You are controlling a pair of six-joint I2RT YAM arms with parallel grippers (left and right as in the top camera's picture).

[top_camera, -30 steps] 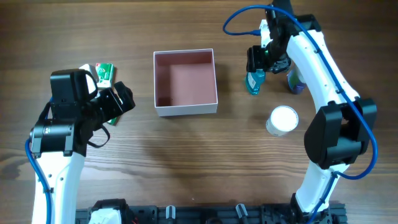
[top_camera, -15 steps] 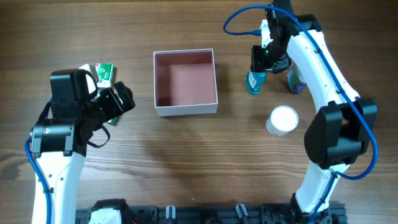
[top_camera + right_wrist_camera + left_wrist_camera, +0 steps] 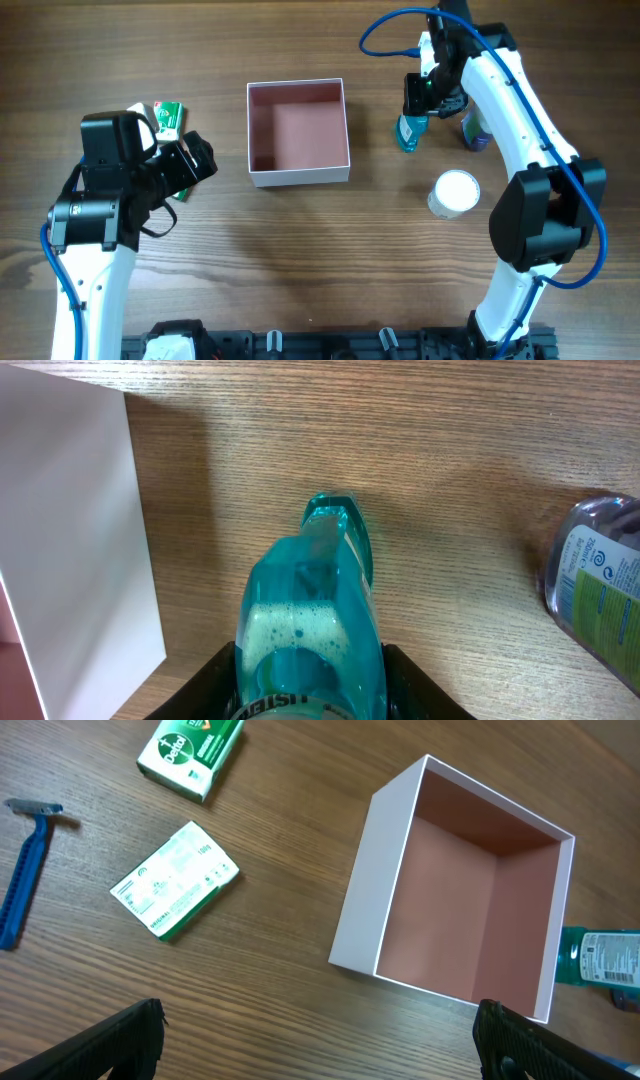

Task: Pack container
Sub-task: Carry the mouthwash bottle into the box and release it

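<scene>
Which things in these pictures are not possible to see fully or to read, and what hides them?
- Blue razor: absent from the overhead view, likely under the left arm.
- Clear bottle: cut by the right wrist frame edge; overhead, the right arm covers most.
- Teal bottle: label cut off at the bottom edge, right wrist view.
- Green box: cut by the top edge, left wrist view.

Bright, even, diffuse light fills all three views, and the wood grain of the table (image 3: 300,250) shows crisp. Shadows are soft: a faint band lies beside the wall of the container (image 3: 70,530), left of the right gripper (image 3: 310,665). The teal bottle (image 3: 310,600) between its fingers glows translucent, slightly soft near the lens. The left gripper (image 3: 318,1025) reads as dark, featureless fingers.
</scene>
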